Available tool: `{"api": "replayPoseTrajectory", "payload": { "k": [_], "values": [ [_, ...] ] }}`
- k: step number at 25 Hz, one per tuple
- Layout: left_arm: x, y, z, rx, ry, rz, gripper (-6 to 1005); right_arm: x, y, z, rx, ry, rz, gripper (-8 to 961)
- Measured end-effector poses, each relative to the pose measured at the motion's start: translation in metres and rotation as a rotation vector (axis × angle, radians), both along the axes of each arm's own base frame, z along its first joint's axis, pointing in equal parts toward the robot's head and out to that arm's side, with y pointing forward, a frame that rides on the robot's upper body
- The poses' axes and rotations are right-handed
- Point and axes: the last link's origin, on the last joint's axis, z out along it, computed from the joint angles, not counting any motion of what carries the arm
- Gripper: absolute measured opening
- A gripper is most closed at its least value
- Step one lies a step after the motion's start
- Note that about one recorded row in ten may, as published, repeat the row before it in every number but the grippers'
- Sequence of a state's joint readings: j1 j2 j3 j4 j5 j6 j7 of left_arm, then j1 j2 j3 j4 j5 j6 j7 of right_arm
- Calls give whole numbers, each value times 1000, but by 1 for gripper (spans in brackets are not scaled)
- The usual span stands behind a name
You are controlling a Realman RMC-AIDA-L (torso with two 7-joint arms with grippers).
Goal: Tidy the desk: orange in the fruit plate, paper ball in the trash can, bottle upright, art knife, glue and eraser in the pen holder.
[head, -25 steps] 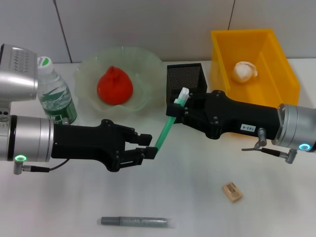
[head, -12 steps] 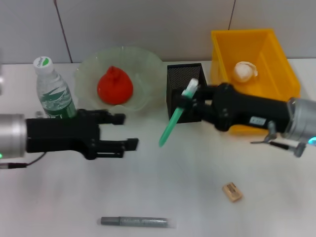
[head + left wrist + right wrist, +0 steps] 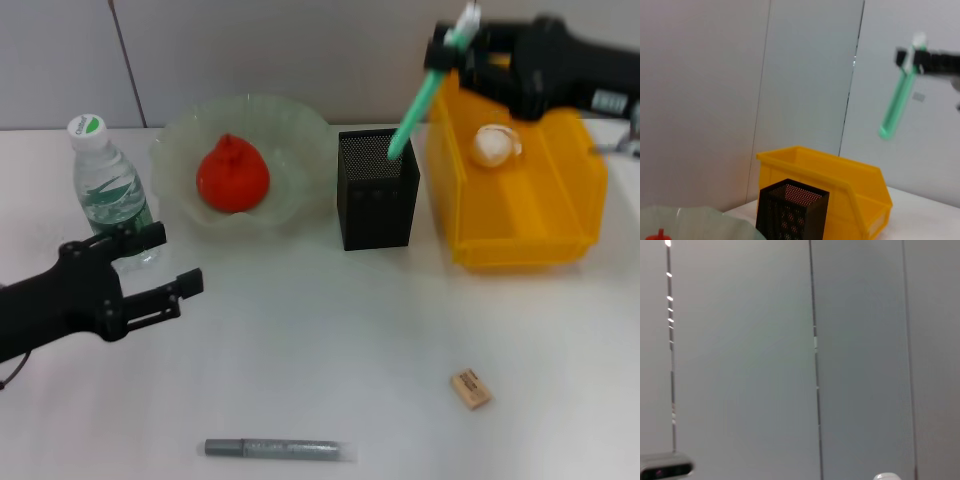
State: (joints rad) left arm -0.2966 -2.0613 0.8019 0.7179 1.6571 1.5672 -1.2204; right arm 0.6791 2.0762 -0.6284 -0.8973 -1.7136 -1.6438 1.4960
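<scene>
Right gripper (image 3: 455, 40) raised above the desk (image 3: 330, 330), clamped on the white-tipped end of the art knife (image 3: 425, 95). Knife hangs tilted, its green lower end in the air well above the pen holder (image 3: 377, 190), toward the trash can side; not inside the cup. Left wrist view shows the knife (image 3: 897, 97) high above holder (image 3: 792, 210) and trash can (image 3: 840, 185), held at its upper end.

Left gripper (image 3: 165, 265) low at the left of the desk, fingers spread apart, nothing between them. It sits just in front of the bottle (image 3: 108, 190), which stands upright.

Orange (image 3: 232, 175) in the fruit plate (image 3: 290, 130). Paper ball (image 3: 495, 145) inside the trash can (image 3: 520, 215), which stands just beside the pen holder.

Eraser (image 3: 470, 388) lies on the desk, front right. Glue (image 3: 275, 449) lies flat near the front edge, well apart from the holder
</scene>
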Motion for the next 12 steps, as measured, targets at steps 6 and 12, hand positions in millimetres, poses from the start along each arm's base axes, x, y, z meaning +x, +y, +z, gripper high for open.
{"api": "replayPoseTrajectory", "payload": {
  "k": [6, 12],
  "values": [
    [-7, -6, -10, -7, -12, 19, 827, -25, 34, 9, 69, -71, -61, 192],
    [-5, -6, -13, -12, -11, 9, 823, -33, 58, -10, 29, -218, -184, 193]
  ]
}}
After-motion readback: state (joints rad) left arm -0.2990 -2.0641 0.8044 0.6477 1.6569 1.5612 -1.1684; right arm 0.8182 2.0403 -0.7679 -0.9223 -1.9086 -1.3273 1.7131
